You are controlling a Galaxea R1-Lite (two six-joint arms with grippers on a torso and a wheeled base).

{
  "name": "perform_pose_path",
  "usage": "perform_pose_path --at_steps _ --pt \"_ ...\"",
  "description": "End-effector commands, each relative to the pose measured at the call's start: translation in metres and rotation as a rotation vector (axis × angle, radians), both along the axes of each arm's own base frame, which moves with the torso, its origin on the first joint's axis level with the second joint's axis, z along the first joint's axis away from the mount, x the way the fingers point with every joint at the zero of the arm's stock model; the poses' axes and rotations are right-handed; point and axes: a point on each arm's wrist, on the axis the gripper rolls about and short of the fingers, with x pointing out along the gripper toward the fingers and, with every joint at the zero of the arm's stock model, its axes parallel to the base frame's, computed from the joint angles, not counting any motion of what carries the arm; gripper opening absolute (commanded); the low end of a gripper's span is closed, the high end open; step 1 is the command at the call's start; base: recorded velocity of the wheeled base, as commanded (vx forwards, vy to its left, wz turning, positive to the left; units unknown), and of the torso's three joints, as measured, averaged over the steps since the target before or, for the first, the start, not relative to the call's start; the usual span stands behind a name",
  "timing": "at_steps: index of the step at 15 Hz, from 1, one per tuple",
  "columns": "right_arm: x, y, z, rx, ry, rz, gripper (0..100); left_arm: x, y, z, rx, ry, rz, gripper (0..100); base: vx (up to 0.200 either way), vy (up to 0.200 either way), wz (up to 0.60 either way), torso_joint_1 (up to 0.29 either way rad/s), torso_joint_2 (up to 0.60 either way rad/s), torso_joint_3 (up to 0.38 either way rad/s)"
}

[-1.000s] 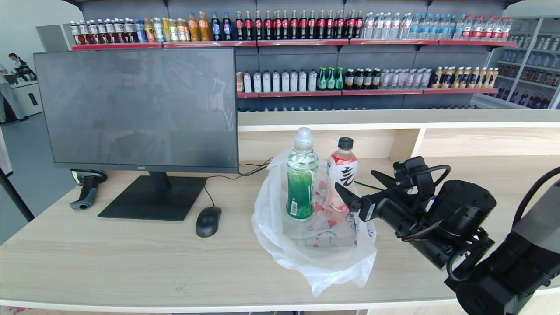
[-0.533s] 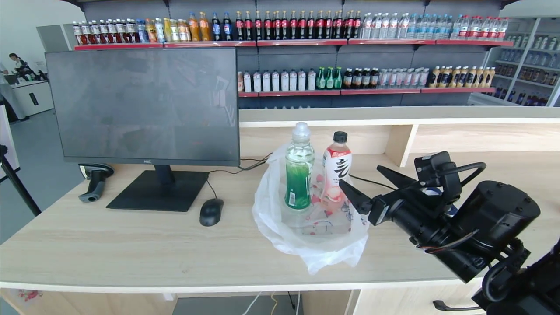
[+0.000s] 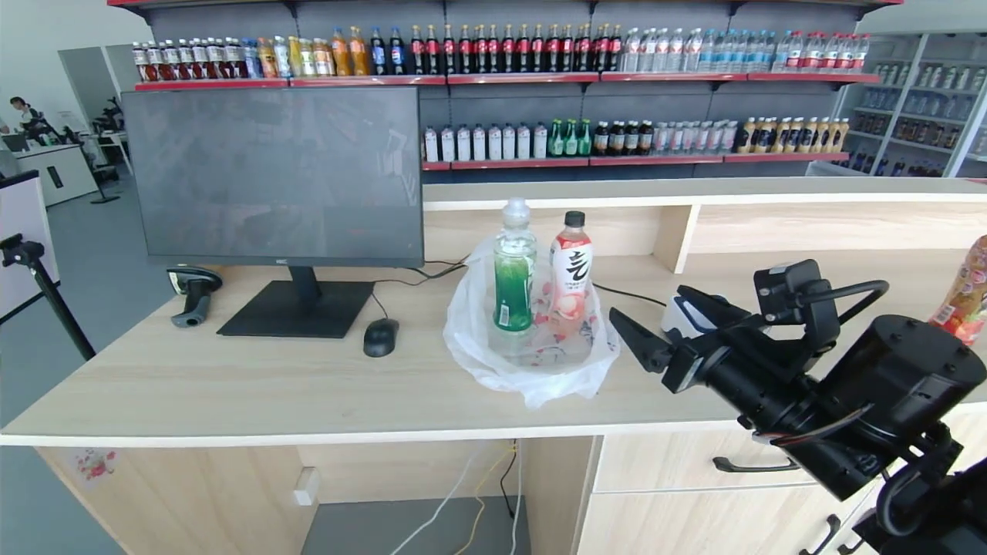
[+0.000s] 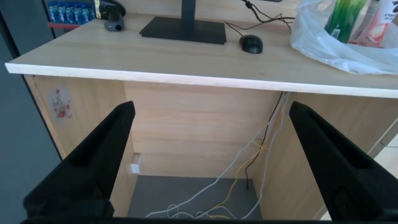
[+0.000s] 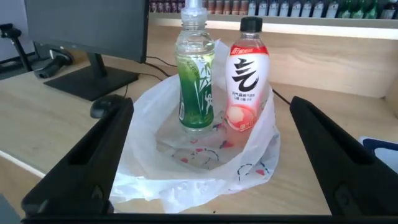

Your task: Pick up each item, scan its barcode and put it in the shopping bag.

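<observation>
1. While the green bottle (image 3: 514,285) and the pink bottle (image 3: 570,270) stand upright side by side inside the shopping bag (image 3: 540,378) on the counter (image 3: 231,385), our right gripper (image 3: 646,302) hangs just beside the bag, fingers spread, empty.
2. We judge those two packed, the bag's walls propping them.
3. Our left gripper (image 4: 211,109) sits low before the counter's front, spread wide, holding nothing, out of the way.
4. Another bottle (image 3: 964,297) waits far right, likely ours next.
</observation>
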Motion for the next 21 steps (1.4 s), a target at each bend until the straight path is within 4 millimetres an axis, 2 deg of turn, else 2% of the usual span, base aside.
perform_pose_path --at_steps 1,2,15,19,21 --pt "-0.0028 -0.0052 0.0025 0.005 -0.006 -0.012 100 0.0 0.0 -0.0002 0.0 0.001 0.0 100 0.0 0.0 -0.6 0.012 0.01 0.007" --pt "-0.0022 -0.0053 0.0031 0.005 -0.009 -0.014 100 0.0 0.0 -0.0002 0.0 0.001 0.0 100 0.0 0.0 0.0 0.0 0.0 0.0" --pt "-0.0032 -0.0081 0.009 0.014 -0.03 -0.022 100 -0.0001 0.0 0.0001 -0.005 0.001 0.002 100 0.0 -0.2 0.0 0.005 0.0 0.002" --pt "-0.0021 -0.008 0.0059 0.008 -0.019 -0.022 100 0.0 0.0 0.0001 -0.005 0.002 0.002 100 0.0 -0.2 0.6 0.001 0.0 0.004" --pt "0.0024 -0.0057 0.0073 0.013 -0.029 -0.022 100 0.0 0.0 0.0001 -0.005 0.002 0.0 100 0.0 -0.2 0.0 0.005 0.0 0.002"
